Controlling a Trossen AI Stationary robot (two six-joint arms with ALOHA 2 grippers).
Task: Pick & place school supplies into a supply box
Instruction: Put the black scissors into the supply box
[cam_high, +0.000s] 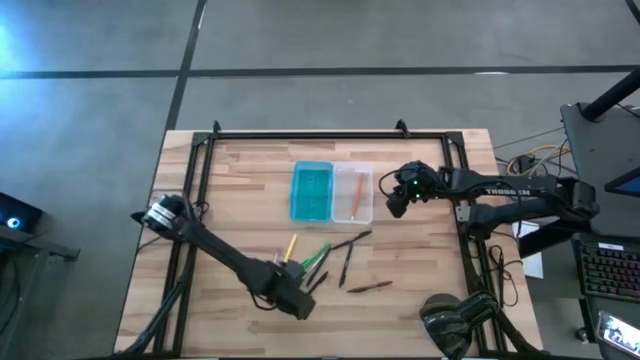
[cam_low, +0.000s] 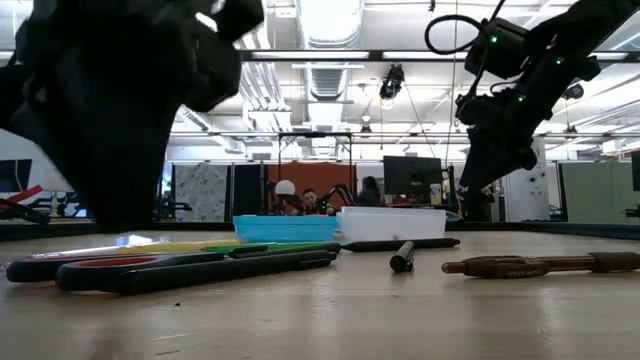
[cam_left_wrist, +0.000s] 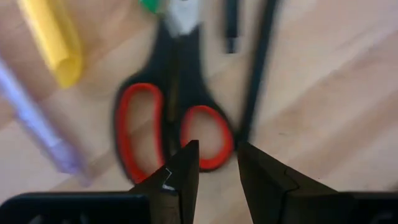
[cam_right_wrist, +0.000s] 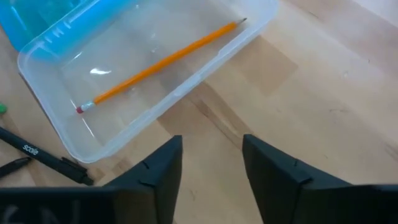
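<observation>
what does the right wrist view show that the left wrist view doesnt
Only the right wrist view shows the supply box, with an orange pencil lying in its clear half, and the right gripper, open and empty above bare table beside the box.

Only the left wrist view shows the red-handled scissors, a yellow pen and the left gripper, its fingers parted just above the scissor handles, holding nothing.

Both show the wooden table and dark pens lying loose on it.

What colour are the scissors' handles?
Red, on the scissors; the left wrist view shows them best.
</observation>
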